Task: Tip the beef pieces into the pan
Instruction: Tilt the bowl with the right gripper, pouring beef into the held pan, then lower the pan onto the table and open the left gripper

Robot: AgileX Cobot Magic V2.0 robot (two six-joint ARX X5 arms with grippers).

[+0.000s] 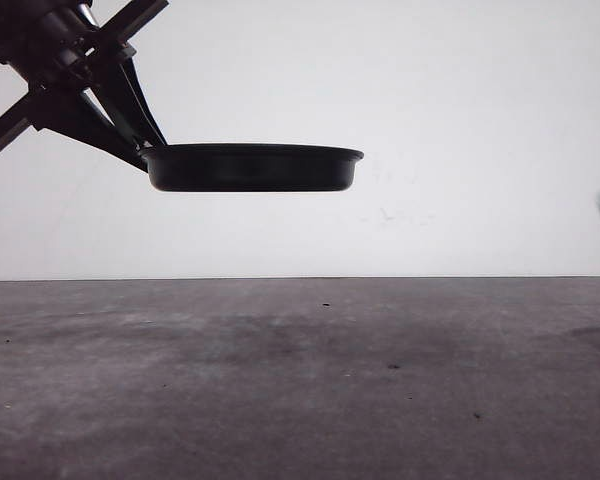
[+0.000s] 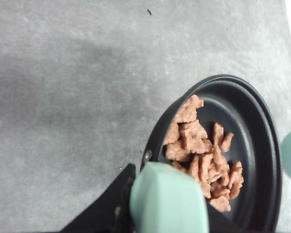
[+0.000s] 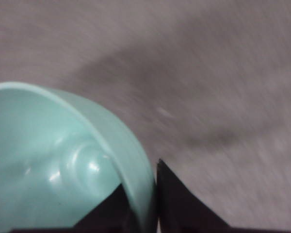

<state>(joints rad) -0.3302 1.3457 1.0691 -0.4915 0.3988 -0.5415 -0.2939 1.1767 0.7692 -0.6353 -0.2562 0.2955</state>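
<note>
Pan (image 1: 250, 168): shallow, round, matte black; held aloft by left end effector (image 1: 130, 125) clenched on its handle.
Beef pieces (image 2: 203, 155): reddish-brown irregular chunks inside pan.
Bowl (image 3: 63, 165): glossy mint, its wall pinched by right end effector (image 3: 153, 194).
Worktop (image 1: 300, 380): mottled grey; white wall behind.

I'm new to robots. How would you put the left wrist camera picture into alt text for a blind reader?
A black pan holding a heap of reddish-brown beef pieces is gripped by its mint-green handle in the left gripper, above a bare grey table.

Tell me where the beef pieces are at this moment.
The beef pieces lie heaped inside the pan, which the left tool holds by its handle above the table, left of centre in the front view.
</note>
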